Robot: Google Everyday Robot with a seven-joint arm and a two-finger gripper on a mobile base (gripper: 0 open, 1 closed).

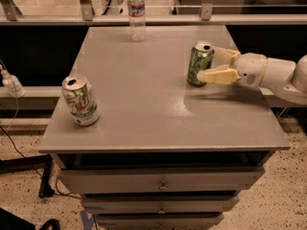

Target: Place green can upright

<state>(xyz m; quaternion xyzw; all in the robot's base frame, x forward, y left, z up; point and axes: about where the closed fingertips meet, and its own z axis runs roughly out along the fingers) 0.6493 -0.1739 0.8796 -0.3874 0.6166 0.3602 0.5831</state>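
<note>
The green can [198,60] stands upright on the grey table [144,104], right of the middle, with its silver top facing up. My gripper [207,63] reaches in from the right at can height. Its pale fingers [218,75] are spread on either side of the can: one crosses the can's near side, the other lies by its far right side. The gap between the fingers looks wider than the can.
A mostly white can with a green and red logo [80,100] stands upright near the table's front left. A clear water bottle [136,14] stands at the back edge. Drawers [160,186] sit under the tabletop. My white arm [276,75] extends past the right edge.
</note>
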